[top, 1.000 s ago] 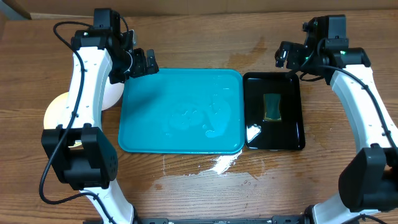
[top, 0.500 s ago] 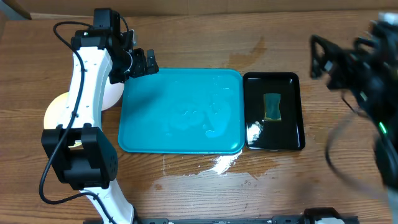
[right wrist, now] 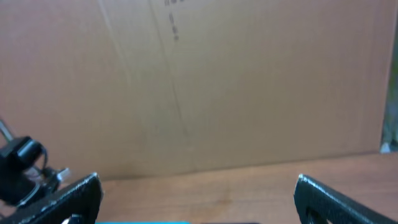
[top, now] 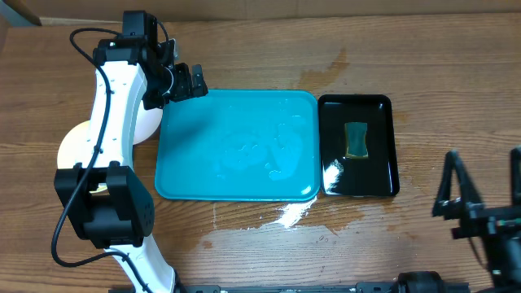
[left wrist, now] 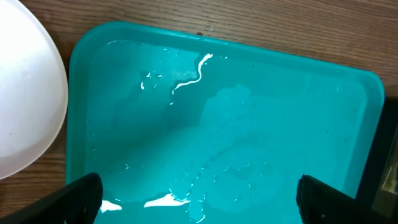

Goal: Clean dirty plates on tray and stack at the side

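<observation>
The turquoise tray [top: 236, 146] lies wet and bare in mid table; it fills the left wrist view [left wrist: 224, 118]. A white plate [top: 148, 122] and a pale yellowish plate [top: 72, 148] lie left of the tray, largely hidden under my left arm. The white plate's edge shows in the left wrist view [left wrist: 25, 93]. My left gripper [top: 186, 81] is open and empty above the tray's back left corner [left wrist: 199, 199]. My right gripper [top: 482, 175] is open and empty, raised at the front right [right wrist: 199, 199]. A third plate is not visible.
A glossy black tray [top: 383, 163] with a green sponge [top: 356, 140] lies right of the turquoise tray. Water is spilled on the wood in front of the tray [top: 289, 213]. A cardboard wall [right wrist: 205, 81] stands behind the table.
My right arm has swung from the back right of the table to the front right corner. The left arm, the trays and the plates have not moved.
</observation>
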Action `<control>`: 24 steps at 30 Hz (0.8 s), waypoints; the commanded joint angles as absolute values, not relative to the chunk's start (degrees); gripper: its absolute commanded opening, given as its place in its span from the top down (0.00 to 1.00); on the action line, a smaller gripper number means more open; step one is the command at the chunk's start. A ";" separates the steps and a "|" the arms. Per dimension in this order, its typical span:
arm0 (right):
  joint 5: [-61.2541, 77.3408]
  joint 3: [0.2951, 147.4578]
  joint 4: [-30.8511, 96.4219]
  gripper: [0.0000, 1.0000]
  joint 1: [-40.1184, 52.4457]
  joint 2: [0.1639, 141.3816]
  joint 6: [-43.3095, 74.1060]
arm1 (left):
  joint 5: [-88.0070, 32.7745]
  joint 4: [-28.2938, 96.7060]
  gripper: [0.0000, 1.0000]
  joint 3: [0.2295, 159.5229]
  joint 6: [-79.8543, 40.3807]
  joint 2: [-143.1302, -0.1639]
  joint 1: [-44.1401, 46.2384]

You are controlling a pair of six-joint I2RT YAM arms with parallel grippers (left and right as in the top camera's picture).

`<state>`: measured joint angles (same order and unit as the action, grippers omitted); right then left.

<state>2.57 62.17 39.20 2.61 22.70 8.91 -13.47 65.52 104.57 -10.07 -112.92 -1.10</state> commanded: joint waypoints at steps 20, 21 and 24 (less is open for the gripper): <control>4.14 4.99 -6.17 0.00 0.82 0.16 9.02 | -13.34 65.52 0.00 104.29 -8.78 -111.26 -0.73; 4.14 4.01 -6.15 0.00 0.82 0.16 9.26 | -13.34 65.52 0.00 104.29 -8.78 -111.26 -0.73; 4.14 2.17 -6.17 0.00 0.82 0.16 9.43 | -13.34 65.52 0.00 104.29 -8.78 -111.26 -0.73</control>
